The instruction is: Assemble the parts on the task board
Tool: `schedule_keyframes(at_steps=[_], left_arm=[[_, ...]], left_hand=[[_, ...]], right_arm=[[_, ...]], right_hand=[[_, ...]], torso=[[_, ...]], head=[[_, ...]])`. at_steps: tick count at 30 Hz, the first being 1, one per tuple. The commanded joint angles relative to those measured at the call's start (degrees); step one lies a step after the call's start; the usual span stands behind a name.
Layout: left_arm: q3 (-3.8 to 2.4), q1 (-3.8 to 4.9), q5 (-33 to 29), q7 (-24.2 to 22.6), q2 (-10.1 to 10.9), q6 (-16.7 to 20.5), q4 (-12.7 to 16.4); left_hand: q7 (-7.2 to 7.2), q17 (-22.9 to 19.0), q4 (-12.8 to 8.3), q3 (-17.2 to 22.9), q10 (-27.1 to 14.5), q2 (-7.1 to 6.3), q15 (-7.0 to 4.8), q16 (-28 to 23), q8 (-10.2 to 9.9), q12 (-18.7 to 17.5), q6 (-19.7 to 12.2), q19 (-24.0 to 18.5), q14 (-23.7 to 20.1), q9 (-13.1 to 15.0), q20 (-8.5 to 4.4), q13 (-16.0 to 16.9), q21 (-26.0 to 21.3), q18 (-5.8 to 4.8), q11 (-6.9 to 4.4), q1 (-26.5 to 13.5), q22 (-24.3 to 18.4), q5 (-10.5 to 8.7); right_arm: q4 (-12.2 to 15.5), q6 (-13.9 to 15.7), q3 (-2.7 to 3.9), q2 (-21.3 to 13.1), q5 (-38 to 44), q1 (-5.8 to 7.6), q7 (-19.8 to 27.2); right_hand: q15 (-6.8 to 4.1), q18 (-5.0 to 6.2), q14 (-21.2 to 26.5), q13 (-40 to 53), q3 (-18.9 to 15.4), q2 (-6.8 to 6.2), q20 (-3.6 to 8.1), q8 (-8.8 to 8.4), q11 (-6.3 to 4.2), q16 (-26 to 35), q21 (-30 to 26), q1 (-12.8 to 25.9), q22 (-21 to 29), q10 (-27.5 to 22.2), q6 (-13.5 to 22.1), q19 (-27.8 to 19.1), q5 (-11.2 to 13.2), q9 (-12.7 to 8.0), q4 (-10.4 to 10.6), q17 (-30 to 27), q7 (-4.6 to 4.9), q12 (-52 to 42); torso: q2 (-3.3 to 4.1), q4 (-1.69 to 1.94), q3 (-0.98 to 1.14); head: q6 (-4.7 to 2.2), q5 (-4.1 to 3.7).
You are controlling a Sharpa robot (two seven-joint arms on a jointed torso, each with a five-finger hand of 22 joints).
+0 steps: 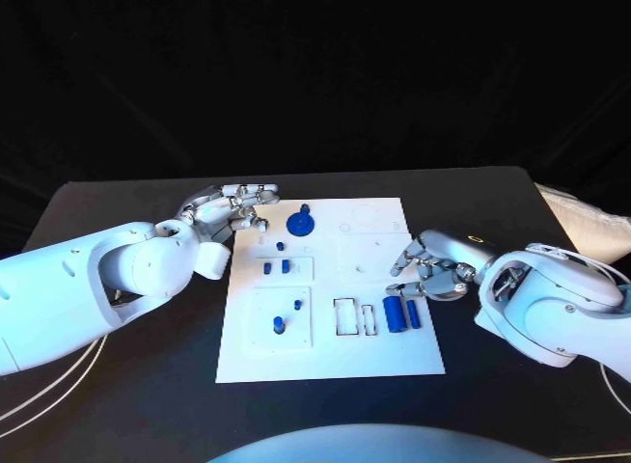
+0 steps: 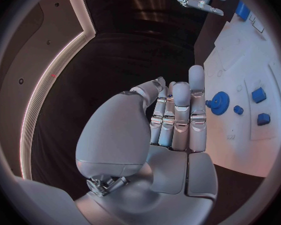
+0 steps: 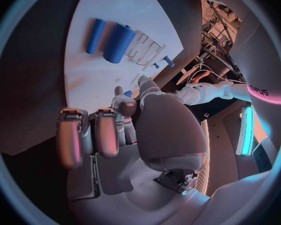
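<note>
The white task board (image 1: pixel 330 362) lies in the middle of the table. A blue gear (image 1: pixel 302 225) stands near its far edge, also seen as the gear (image 2: pixel 220 103) in the left wrist view. Small blue parts (image 1: pixel 275 267) sit in a recess, and two more (image 1: pixel 286 315) lie nearer me. A thick blue cylinder (image 1: pixel 394 313) and a thin one (image 1: pixel 415 313) lie side by side at the right. My left hand (image 1: pixel 239 207) hovers beside the gear, fingers straight, holding nothing. My right hand (image 1: pixel 427 268) hangs curled over the board's right edge. A speck of blue (image 3: pixel 127 93) shows at its thumb tip; whether it is pinched is unclear.
Empty rectangular slots (image 1: pixel 352 316) lie left of the cylinders. The black table (image 1: pixel 121 386) surrounds the board. A pale bundle (image 1: pixel 608 227) sits at the table's far right edge.
</note>
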State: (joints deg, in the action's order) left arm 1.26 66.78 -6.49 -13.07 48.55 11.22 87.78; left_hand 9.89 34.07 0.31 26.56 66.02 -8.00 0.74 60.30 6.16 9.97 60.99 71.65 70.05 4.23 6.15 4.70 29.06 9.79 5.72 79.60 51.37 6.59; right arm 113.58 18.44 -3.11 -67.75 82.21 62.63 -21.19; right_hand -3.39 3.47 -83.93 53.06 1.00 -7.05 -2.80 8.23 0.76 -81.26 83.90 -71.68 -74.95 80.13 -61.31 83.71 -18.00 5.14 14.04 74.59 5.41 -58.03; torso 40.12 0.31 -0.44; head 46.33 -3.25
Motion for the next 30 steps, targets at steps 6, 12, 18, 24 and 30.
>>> schedule_keyframes(at_steps=[6,12,18,24,30], left_arm=[[0.09,0.0,0.59,-0.27,-0.19,-0.83,-0.16],[0.15,-0.08,0.62,-0.31,-0.17,-0.93,-0.28],[0.18,-0.15,0.63,-0.33,-0.11,-1.01,-0.28],[0.19,-0.17,0.63,-0.31,-0.09,-1.07,-0.25],[0.19,-0.2,0.63,-0.28,0.01,-1.07,-0.26]], left_hand=[[0.14,-0.32,-0.49,-0.47,-0.43,0.59,0.03,-0.21,0.42,0.4,-0.45,-0.23,-0.62,-0.11,0.14,-0.03,-0.41,0.62,0.01,0.05,-0.22,-0.22],[0.14,-0.32,-0.49,-0.47,-0.43,0.59,0.03,-0.21,0.42,0.4,-0.45,-0.23,-0.62,-0.11,0.14,-0.03,-0.41,0.62,0.01,0.05,-0.22,-0.22],[0.14,-0.32,-0.49,-0.47,-0.43,0.59,0.03,-0.21,0.42,0.4,-0.45,-0.23,-0.62,-0.11,0.14,-0.03,-0.41,0.62,0.01,0.05,-0.22,-0.22],[0.14,-0.32,-0.49,-0.47,-0.43,0.59,0.03,-0.21,0.42,0.4,-0.45,-0.23,-0.62,-0.11,0.14,-0.03,-0.41,0.62,0.01,0.05,-0.22,-0.22],[0.14,-0.32,-0.49,-0.47,-0.43,0.59,0.03,-0.21,0.42,0.4,-0.45,-0.23,-0.62,-0.11,0.14,-0.03,-0.41,0.62,0.01,0.05,-0.22,-0.22]], right_arm=[[0.67,-1.37,-0.59,-0.82,2.05,-1.0,-8.35],[0.86,-2.72,-0.71,-0.51,3.28,-1.29,-10.7],[0.77,-4.04,-0.78,0.86,4.04,-2.07,-11.42],[0.11,-5.38,-0.8,2.07,5.15,-2.93,-11.66],[-0.6,-5.7,-0.8,3.27,5.14,-3.52,-11.54]], right_hand=[[0.25,-1.3,-4.24,11.47,-4.88,1.42,-0.4,1.84,0.16,-2.6,0.97,-0.92,-6.04,0.32,0.53,1.65,1.29,0.67,2.49,4.58,0.27,-8.54],[0.3,-1.35,-4.27,13.11,-6.62,1.76,-0.42,2.43,0.15,-2.9,1.13,-0.1,-6.32,0.42,0.57,1.74,1.31,0.96,2.6,5.02,0.22,-9.44],[0.27,-1.37,-4.27,13.59,-7.23,1.99,-0.41,2.83,0.09,-2.98,1.2,0.1,-6.44,0.4,0.35,1.78,1.32,1.16,2.58,5.14,0.12,-9.61],[0.23,-1.4,-4.27,13.94,-7.46,2.22,-0.39,3.08,0.03,-3.04,1.27,-0.03,-6.56,0.44,0.17,1.83,1.28,1.29,2.54,5.23,0.05,-9.78],[0.2,-1.38,-4.24,14.06,-7.63,2.51,-0.37,3.3,-0.02,-2.99,1.23,-0.13,-6.49,0.38,0.0,1.78,1.19,1.41,2.54,5.14,-0.02,-9.74]], torso=[[-0.4,-0.69,-0.02],[-0.33,-0.61,-0.07],[-0.31,-0.79,-0.06],[-0.27,-0.72,-0.03],[-0.27,-0.69,-0.02]], head=[[0.3,0.01],[0.25,0.06],[0.32,0.36],[0.45,0.47],[0.57,0.58]])
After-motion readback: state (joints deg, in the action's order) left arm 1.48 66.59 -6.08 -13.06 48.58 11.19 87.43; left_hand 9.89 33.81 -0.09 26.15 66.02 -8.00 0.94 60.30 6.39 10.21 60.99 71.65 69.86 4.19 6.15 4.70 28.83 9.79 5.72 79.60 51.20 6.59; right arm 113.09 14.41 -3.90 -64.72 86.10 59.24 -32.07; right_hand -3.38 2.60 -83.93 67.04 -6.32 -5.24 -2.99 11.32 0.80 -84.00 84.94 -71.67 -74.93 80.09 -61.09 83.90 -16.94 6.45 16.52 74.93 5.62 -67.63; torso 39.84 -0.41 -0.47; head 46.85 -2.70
